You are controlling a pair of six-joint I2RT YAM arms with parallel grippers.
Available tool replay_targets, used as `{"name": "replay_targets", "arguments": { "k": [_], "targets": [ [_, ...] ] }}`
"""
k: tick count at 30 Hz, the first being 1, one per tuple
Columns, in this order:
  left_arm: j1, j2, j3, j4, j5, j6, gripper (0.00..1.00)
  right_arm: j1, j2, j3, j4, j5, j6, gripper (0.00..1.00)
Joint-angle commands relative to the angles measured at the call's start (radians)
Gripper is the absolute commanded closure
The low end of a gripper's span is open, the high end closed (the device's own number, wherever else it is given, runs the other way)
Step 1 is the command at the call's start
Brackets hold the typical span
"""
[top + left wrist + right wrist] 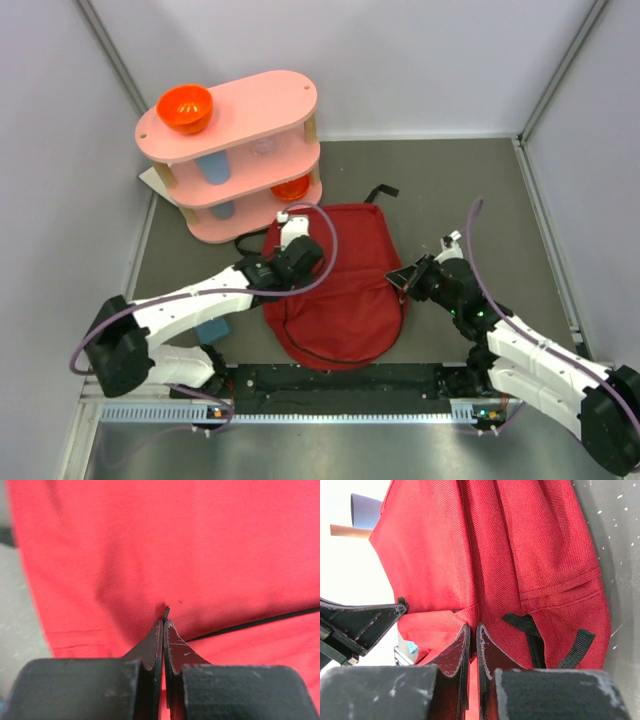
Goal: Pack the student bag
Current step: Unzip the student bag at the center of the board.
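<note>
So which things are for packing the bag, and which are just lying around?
For the job: dark red fabric backpack; left gripper, pinching its zipper pull, and right gripper, pinching its fabric.
Just lying about: pink three-tier shelf, orange bowl on top, blue cup inside.

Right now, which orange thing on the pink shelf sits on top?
The orange bowl at the top board's left end; the other orange thing is tucked lower down, right end, partly hidden.

student bag [345, 290] | dark red fabric, black straps | lying flat on table [450, 180]
</note>
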Motion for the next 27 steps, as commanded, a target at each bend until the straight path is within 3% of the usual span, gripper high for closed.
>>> {"name": "replay_targets", "arguments": {
  "k": [1,7,8,9,10,12,13,18,21,23,27],
  "targets": [
    [0.056,-0.135,-0.108,-0.146,-0.11,-0.049,1.0,-0.009,-0.056,0.009,-0.043,0.142,0.017,1.0],
    [0.142,-0.261,-0.232,-0.139,-0.055,-0.026,1.0,-0.035,-0.087,0.009,-0.08,0.17,0.008,1.0],
    [0.147,-0.268,-0.235,-0.116,-0.037,-0.014,0.9,-0.036,-0.082,0.014,-0.08,0.171,0.0,1.0],
    [0.147,-0.275,-0.238,-0.068,0.007,0.005,0.59,-0.036,-0.076,0.028,-0.083,0.167,-0.009,1.0],
    [0.148,-0.275,-0.24,-0.05,0.017,0.017,0.37,-0.038,-0.07,0.034,-0.087,0.162,-0.02,1.0],
    [0.147,-0.267,-0.234,-0.022,0.032,0.016,0.08,-0.036,-0.051,0.044,-0.089,0.156,-0.023,1.0],
    [0.148,-0.262,-0.223,-0.014,0.035,0.013,0.02,-0.036,-0.05,0.046,-0.099,0.159,-0.026,1.0],
    [0.17,-0.206,-0.211,0.09,0.155,0.046,0.01,-0.038,-0.097,0.025,-0.144,0.19,-0.023,1.0],
    [0.176,-0.135,-0.219,0.271,0.316,0.069,0.01,-0.038,-0.131,0.014,-0.178,0.211,-0.02,1.0],
    [0.177,-0.077,-0.174,0.364,0.408,0.081,0.01,-0.036,-0.145,0.011,-0.196,0.231,-0.017,1.0],
    [0.176,0.119,-0.01,0.386,0.48,0.132,0.01,-0.039,-0.174,0.002,-0.222,0.262,-0.015,1.0]
  ]
}}
